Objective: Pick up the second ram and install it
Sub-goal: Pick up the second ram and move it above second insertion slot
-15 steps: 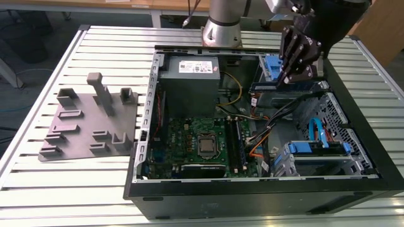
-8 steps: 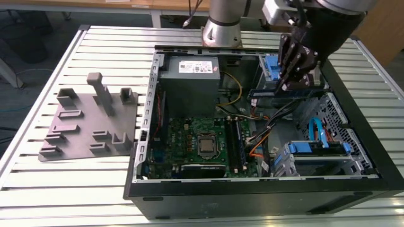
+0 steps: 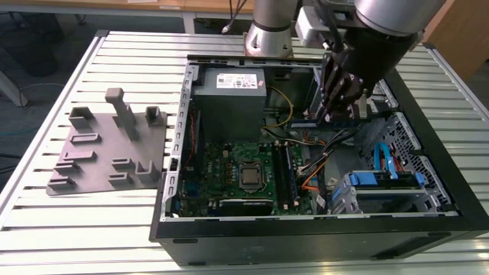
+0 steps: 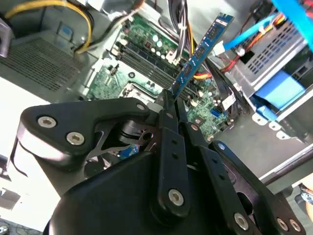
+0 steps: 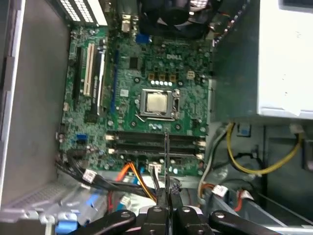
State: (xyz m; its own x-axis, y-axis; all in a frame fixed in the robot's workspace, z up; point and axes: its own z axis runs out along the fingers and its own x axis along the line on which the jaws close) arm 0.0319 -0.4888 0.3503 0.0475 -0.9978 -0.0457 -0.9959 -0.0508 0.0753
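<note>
"While I look over the exterior view, the biggest thing I see is the slatted metal table (image 3: 77,229), and on it the open computer case (image 3: 306,235), lying on its side."

"Anything beside the case?"

"The grey moulded plate (image 3: 107,149), with its upright blocks, lies flat on the table at the exterior view's left, just beside the case wall."

"And inside?"

"The green motherboard (image 5: 127,83) covers the floor of the case. The grey power supply (image 3: 229,97) sits at the far end, with yellow cables (image 5: 254,166) looping out near it. A drive cage (image 3: 390,177) with blue parts stands at the exterior view's right. The processor socket (image 5: 157,103) is in the middle of the board, and the long memory slots (image 5: 146,139) run just beside it."

"What about the gripper?"

"The gripper (image 4: 168,98) hangs over the case, above the cables between board and cage in the exterior view. Its fingers (image 4: 171,142) are clamped around the middle of the second ram (image 4: 203,49)."

"Where does the stick sit?"

"It juts out from the fingertips toward the motherboard, held in the air. In the first wrist view I see it edge-on as a thin dark line (image 5: 167,161) crossing the memory slots. It isn't seated in any slot."
</note>
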